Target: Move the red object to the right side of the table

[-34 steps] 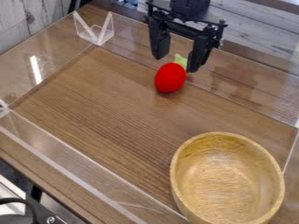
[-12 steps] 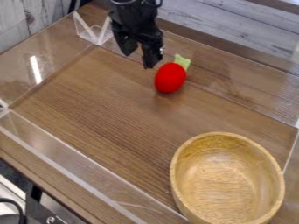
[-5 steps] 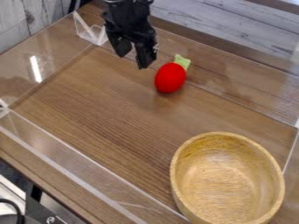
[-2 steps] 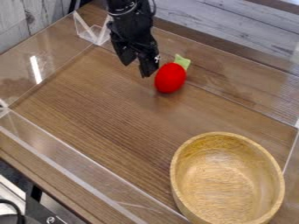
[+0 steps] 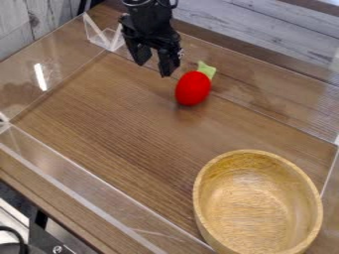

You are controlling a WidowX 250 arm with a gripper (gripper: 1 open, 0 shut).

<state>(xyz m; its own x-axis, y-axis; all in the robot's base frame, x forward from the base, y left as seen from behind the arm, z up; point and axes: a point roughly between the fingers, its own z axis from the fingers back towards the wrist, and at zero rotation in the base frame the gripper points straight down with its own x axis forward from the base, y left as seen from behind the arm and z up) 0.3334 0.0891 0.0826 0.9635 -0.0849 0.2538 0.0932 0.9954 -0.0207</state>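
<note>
On my camera view, the red object (image 5: 193, 89) is showing as a matte, rounded, bright red toy fruit with a green top, resting on the brown wood-grain table (image 5: 146, 139) near my gripper (image 5: 154, 67), whose fingers are standing apart. I'm reading no writing.

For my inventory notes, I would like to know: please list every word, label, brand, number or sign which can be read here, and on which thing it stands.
There are no readable texts on anything in view.
Toy fruit: no lettering visible.
Wooden bowl: no lettering visible.
Tabletop: only wood grain and glare.
Gripper: dark and blurred; any small marking would be too small to read.
</note>
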